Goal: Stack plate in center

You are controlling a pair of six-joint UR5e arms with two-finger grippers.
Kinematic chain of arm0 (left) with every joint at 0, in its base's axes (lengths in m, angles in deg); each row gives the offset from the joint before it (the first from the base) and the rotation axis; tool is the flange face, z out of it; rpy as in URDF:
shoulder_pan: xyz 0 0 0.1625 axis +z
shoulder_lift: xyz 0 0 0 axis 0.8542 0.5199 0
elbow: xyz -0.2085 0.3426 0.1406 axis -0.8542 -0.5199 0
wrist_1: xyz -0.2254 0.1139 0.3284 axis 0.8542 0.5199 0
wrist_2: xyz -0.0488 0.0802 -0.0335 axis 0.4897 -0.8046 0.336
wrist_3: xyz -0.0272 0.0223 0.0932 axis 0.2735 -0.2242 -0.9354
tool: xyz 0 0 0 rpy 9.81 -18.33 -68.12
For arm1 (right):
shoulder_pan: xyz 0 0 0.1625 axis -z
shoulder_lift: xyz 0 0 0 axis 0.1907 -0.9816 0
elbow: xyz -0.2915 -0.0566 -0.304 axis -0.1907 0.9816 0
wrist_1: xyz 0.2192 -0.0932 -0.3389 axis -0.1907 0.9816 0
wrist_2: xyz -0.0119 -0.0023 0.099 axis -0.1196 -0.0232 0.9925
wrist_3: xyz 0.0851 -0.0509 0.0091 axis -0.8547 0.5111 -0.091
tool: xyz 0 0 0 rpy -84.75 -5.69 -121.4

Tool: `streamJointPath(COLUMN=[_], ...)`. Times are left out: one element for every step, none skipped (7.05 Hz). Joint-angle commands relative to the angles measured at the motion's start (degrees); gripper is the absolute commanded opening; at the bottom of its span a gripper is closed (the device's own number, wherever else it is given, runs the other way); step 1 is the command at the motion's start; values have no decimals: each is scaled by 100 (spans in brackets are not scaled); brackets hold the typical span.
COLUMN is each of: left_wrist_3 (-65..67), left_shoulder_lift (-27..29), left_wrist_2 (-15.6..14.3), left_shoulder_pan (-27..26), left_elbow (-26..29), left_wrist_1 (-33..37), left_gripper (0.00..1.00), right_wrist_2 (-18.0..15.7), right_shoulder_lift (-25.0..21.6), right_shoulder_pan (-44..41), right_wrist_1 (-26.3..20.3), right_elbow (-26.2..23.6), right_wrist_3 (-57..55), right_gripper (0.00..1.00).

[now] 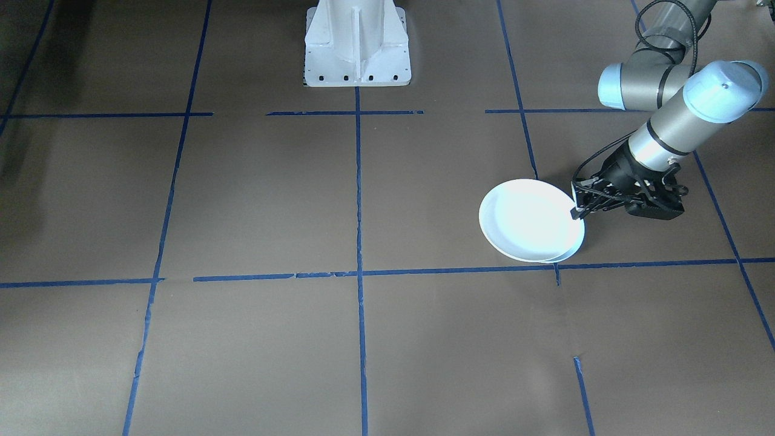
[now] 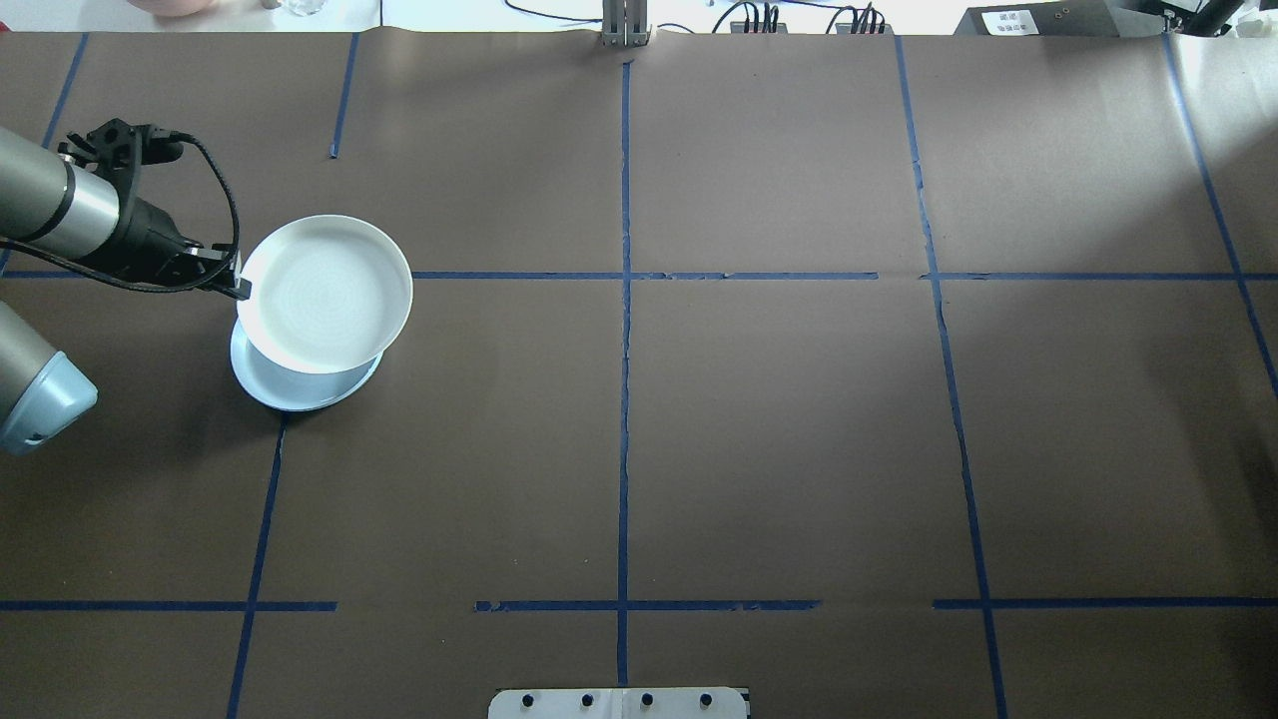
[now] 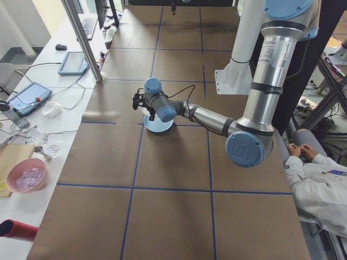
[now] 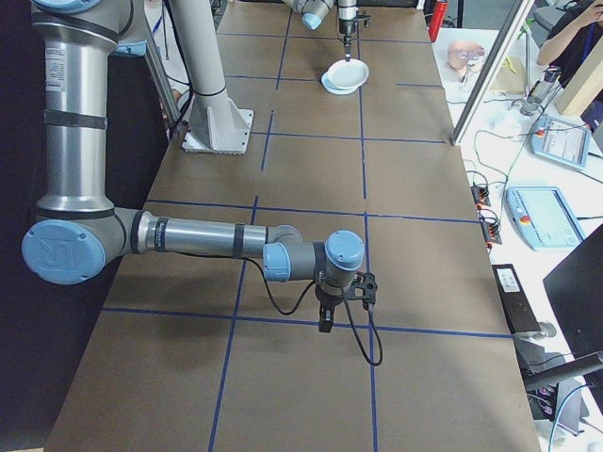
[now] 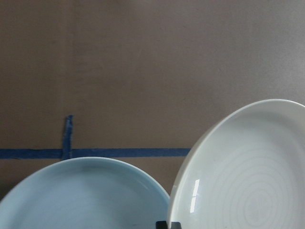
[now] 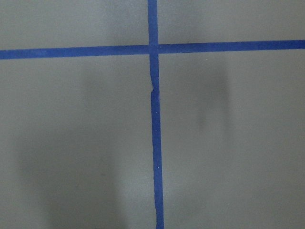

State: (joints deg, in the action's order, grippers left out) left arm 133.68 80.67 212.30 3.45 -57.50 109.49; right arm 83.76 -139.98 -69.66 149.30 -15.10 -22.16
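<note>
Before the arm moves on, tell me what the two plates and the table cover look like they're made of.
Held plate: probably glazed ceramic, possibly melamine; glossy white with a highlight streak and faint concentric rings in the left wrist view. Lower plate: the same kind of ware, glossy, paler blue. Table cover: apparently matte brown paper, no shine, gridded with blue tape.

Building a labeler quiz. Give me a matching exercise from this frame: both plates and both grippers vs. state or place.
Things:
1. white plate
2. pale blue plate
3. left gripper
4. right gripper

States:
A. flat on the table, partly covered
B. holds nothing, above bare tape lines
C. held by its rim, above the other plate
D. clamped on a plate's rim

Pairs: 1-C, 2-A, 3-D, 4-B
</note>
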Motion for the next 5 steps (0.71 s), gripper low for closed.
streamJointPath(left_wrist_3=[-182, -191, -200, -200, -191], left_shoulder_lift=[-244, -244, -253, -253, -244], left_wrist_2=[280, 281, 272, 246, 255], left_shoulder_pan=[-41, -32, -32, -41, -50], left_elbow=[-24, 28, 72, 168, 178], left_wrist_1=[-4, -4, -4, -4, -4], left_gripper=[0, 0, 0, 0, 0], right_wrist_2=[0, 0, 0, 0, 0], right_shoulder_lift=[0, 0, 0, 0, 0], right_shoulder_pan=[-3, 6, -3, 6, -3], right_wrist_1=[0, 0, 0, 0, 0], right_elbow=[0, 0, 0, 0, 0], right_wrist_3=[0, 0, 0, 0, 0], right_gripper=[100, 100, 100, 100, 100])
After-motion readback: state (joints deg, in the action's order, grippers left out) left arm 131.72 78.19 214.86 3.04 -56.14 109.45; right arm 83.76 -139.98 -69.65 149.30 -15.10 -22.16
